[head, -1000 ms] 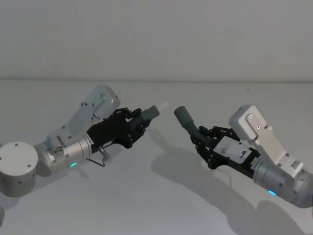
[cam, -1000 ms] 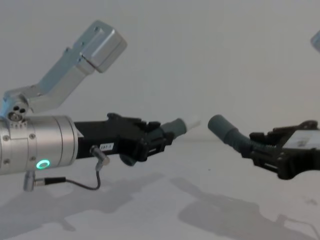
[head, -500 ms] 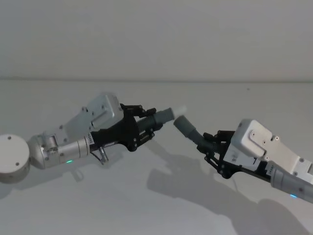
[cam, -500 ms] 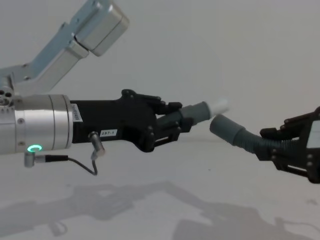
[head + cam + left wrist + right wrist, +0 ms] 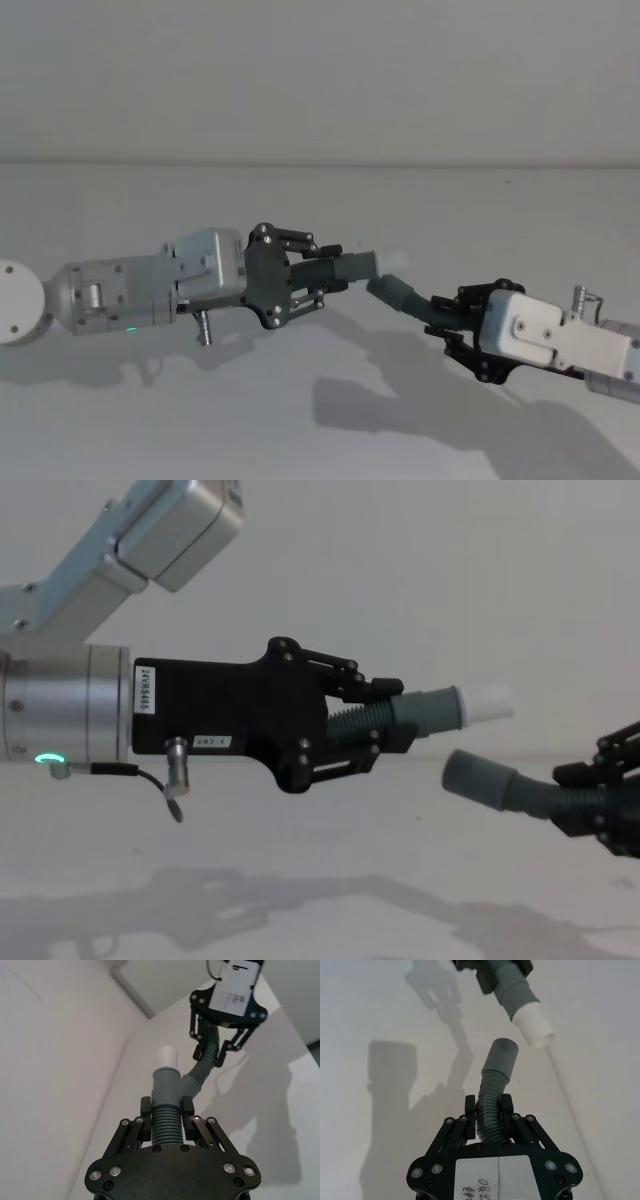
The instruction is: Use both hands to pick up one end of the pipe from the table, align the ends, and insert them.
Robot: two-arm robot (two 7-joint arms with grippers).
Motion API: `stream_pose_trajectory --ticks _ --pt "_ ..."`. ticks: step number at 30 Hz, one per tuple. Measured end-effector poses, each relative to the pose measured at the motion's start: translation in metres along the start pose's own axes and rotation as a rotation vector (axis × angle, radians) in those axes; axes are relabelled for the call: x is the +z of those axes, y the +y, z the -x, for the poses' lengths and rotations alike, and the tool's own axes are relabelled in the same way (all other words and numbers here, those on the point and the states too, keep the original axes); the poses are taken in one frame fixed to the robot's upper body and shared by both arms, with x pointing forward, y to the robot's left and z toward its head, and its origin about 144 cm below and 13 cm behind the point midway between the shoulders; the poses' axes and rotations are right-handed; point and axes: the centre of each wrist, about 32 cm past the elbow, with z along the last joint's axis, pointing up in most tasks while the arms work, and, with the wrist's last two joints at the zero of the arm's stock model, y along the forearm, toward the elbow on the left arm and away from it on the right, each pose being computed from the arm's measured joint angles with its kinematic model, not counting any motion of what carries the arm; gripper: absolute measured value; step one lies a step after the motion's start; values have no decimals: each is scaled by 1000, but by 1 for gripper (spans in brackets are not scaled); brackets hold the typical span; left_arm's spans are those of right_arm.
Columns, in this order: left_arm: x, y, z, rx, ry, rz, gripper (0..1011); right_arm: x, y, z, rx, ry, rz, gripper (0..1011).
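Note:
My left gripper [image 5: 312, 276] [image 5: 372, 732] is shut on the ribbed body of one pipe piece [image 5: 166, 1127], held in the air. Its grey cuff [image 5: 430, 710] ends in a white tip [image 5: 486, 702] [image 5: 396, 262]. My right gripper [image 5: 452, 322] [image 5: 489, 1110] is shut on the other pipe piece [image 5: 490, 1102], whose plain grey sleeve [image 5: 478, 778] [image 5: 501, 1059] points up toward the left. The two ends are apart. The white tip [image 5: 534, 1022] sits just above and slightly past the sleeve's mouth, not lined up with it.
The white table [image 5: 300, 420] lies under both arms and carries their shadows. A pale wall rises behind its far edge [image 5: 320, 163]. The left arm's silver wrist with a green light [image 5: 45, 760] reaches in from the left.
The left gripper has risen and pushed its white-tipped end further right. The right gripper has kept its height and drawn back to the right, so the tip now passes over the sleeve.

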Motion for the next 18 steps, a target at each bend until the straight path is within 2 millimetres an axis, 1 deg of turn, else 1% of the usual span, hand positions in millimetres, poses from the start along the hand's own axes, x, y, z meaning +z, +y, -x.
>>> stream_pose_trajectory --ticks 4,6,8,14,16,18 --pt "-1 1 -1 -12 -11 4 345 0 -4 -2 16 -35 15 287" --pt "-3 3 -2 -18 -17 4 345 -1 -9 -5 36 -83 37 287" --pt "-7 7 -1 -16 -20 -4 345 -3 -15 -9 61 -140 65 287" --pt "-15 17 1 9 -14 -31 345 -6 -24 -13 96 -216 109 287" --pt "-21 25 3 31 -8 -53 345 -9 -30 -16 112 -258 134 287" --pt "-22 26 3 35 -6 -58 345 -9 -31 -17 116 -270 139 287"
